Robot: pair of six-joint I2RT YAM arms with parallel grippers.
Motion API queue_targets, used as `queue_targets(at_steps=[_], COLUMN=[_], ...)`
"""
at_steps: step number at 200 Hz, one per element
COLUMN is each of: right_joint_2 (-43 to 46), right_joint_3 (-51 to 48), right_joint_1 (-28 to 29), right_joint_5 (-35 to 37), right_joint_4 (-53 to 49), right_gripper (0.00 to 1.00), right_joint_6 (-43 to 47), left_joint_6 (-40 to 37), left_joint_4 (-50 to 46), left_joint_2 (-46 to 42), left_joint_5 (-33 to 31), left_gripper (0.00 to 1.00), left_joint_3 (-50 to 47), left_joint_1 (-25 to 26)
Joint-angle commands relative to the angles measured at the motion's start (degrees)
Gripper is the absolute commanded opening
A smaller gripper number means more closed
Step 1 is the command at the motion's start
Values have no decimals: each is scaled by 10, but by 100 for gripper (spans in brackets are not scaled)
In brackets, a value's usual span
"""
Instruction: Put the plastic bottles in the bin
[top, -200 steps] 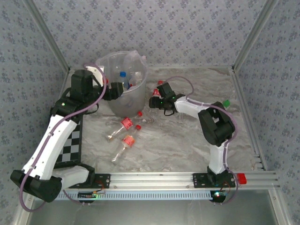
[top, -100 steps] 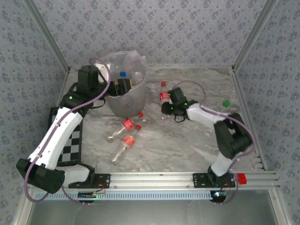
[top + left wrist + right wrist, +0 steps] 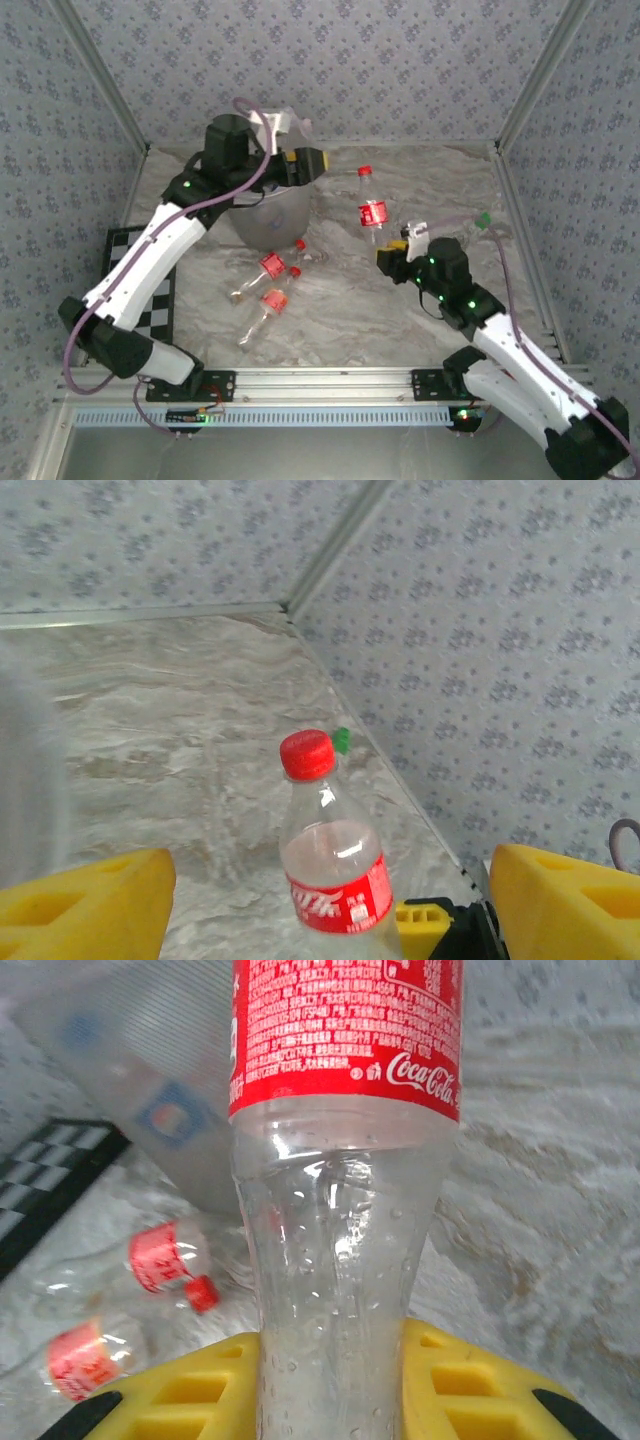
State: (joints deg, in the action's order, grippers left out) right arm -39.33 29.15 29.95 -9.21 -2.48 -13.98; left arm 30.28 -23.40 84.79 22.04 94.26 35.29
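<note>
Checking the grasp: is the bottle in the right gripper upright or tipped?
Upright. The red-capped bottle stands cap-up in the left wrist view, and the right gripper clamps its lower body.

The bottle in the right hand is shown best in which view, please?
Left wrist: the held bottle appears large, cap to label. Top external gives it whole but small; right wrist, its label and waist, gripped by the right hand.

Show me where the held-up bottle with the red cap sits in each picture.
Top view: bottle mid-picture, right of the bin.
Left wrist: bottle at bottom centre, red cap up.
Right wrist: bottle at centre, close up, label on top.
Shared landmark: the yellow right hand gripping its base.
</note>
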Motion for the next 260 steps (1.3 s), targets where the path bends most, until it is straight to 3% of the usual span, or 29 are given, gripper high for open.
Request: queue_targets(at_steps=[1, 39, 75, 152, 163, 175, 196, 226, 260], right_joint_2=[29, 32, 27, -2, -7, -12, -17, -38, -55], right_joint_3=[-4, 4, 2, 5, 8, 13, 31, 46, 34], right_joint_1=[9, 27, 33, 38, 38, 37, 37, 34, 36], right_joint_5=[-33, -37, -33, -40, -40, -39, -15, 23, 23], right_joint_4=[55, 48, 54, 60, 59, 55, 24, -19, -14], right_gripper=[23, 24, 24, 26, 32, 47, 99, 100, 100], right_joint_6=[17, 34, 38, 44, 43, 43, 51, 69, 57], left_joint_6=[17, 82, 78, 52, 42, 33, 20, 27, 61], left_joint_4=[22, 93, 92, 57, 48, 36, 22, 20, 59], left_joint_2=[35, 90, 110, 124, 126, 128, 128, 118, 99], left_joint_5=[13, 71, 66, 41, 37, 34, 30, 34, 64], left_gripper=[82, 85, 76, 32, 27, 22, 19, 11, 2], left_joint_3=[31, 34, 41, 67, 75, 86, 109, 154, 202], left_joint_1=[22, 45, 66, 69, 68, 66, 52, -5, -104])
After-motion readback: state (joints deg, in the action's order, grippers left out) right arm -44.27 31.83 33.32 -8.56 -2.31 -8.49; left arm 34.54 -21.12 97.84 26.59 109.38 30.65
